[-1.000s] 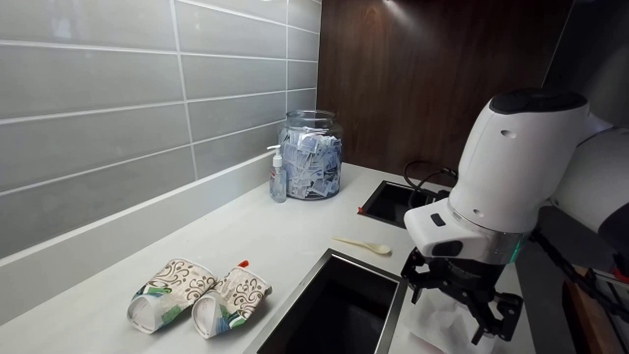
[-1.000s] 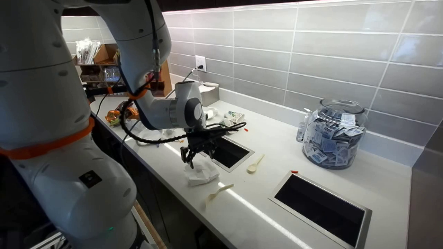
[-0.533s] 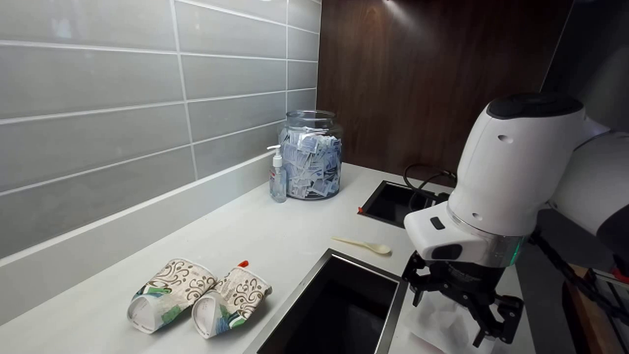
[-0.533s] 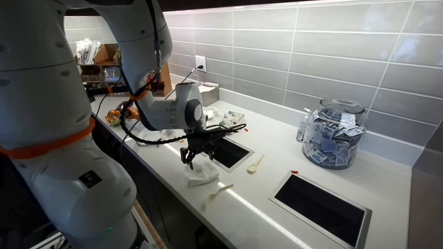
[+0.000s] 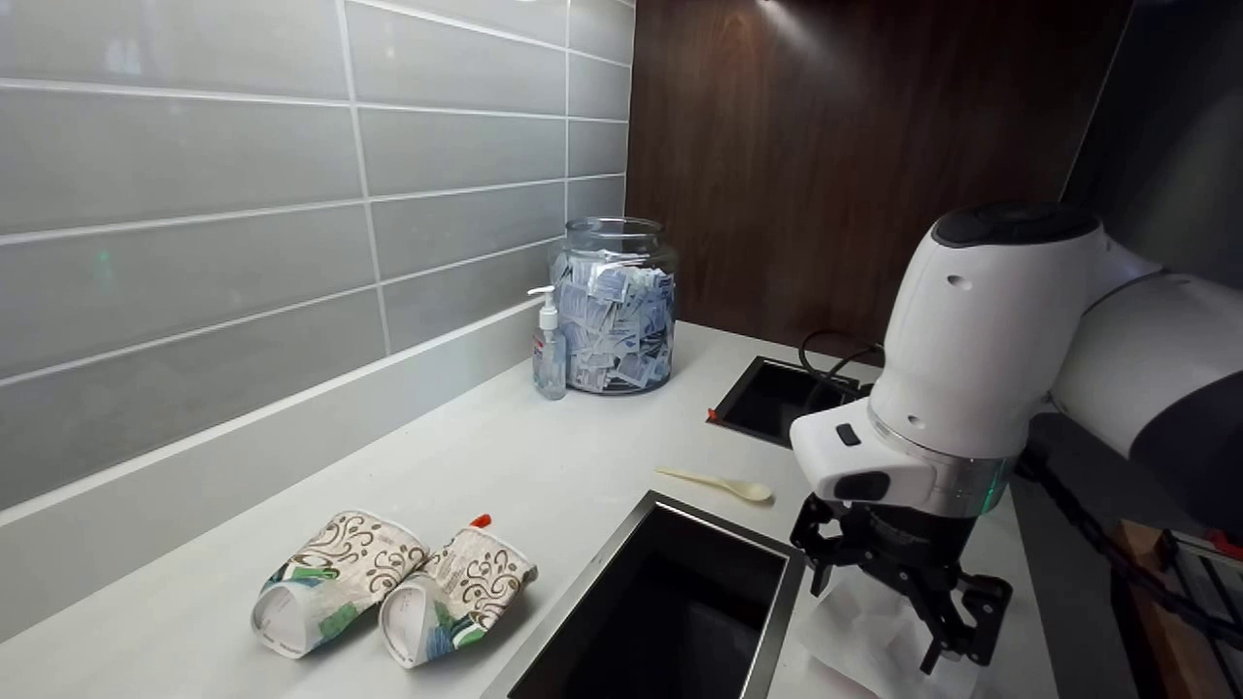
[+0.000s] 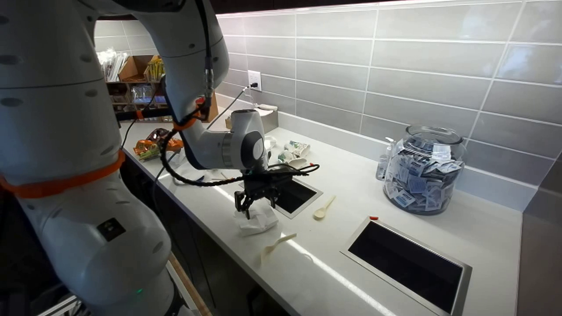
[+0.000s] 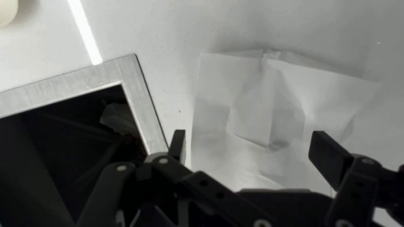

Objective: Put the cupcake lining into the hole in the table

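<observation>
Fingers (image 7: pixel 329 159): spread wide, nothing held | over crumpled white paper (image 7: pixel 268 116) beside metal-rimmed hole (image 7: pixel 139 104) | probably so I can pinch it

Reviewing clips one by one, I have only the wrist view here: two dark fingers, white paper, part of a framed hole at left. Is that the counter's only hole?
Observer: No. Both exterior views show a second framed hole in the counter.
Reviewer: And the pale rounded thing cut off at my top left?
Observer: Probably the end of a pale spoon; an exterior view shows it lying between the second framed hole and your framed hole.
Reviewer: What lies across my hole from the fingers?
Observer: Two patterned paper items, with a small red-orange piece beside one of them in an exterior view. Whether they touch I cannot tell.
</observation>
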